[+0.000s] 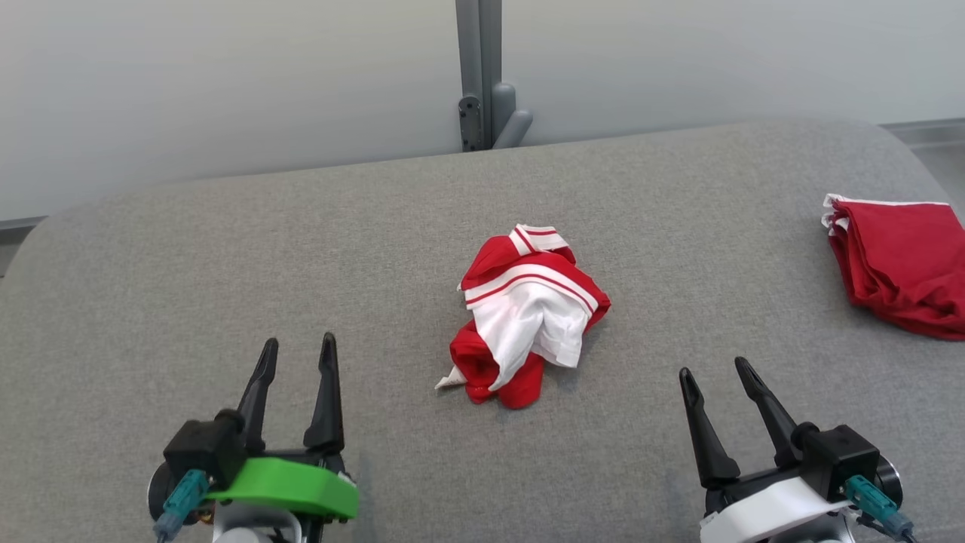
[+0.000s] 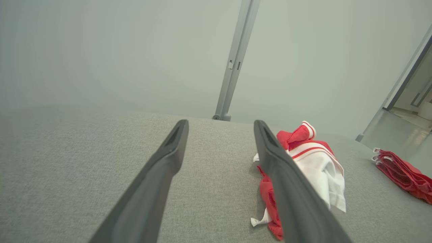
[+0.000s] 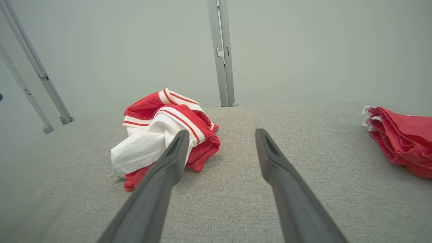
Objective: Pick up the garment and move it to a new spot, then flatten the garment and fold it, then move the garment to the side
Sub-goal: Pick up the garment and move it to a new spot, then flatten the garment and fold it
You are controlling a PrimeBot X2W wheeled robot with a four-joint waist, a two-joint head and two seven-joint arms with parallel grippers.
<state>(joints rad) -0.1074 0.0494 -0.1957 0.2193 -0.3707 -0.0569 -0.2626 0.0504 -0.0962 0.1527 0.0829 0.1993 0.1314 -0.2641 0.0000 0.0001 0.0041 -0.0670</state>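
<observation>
Because the crumpled garment [image 1: 528, 309] looks light, soft and floppy, pinch its raised striped fold. Flanking it, the left gripper [image 1: 299, 341] and right gripper [image 1: 713, 366] have their fingers spread, empty.

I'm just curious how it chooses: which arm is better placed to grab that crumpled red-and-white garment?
Probably right, narrowly. Both grippers stand open and empty, but the right gripper sits slightly nearer the garment than the left gripper.

Folded red cloth [image 1: 901, 264] at right edge of grey table [image 1: 226, 302]; metal post [image 1: 479, 75] behind.
</observation>
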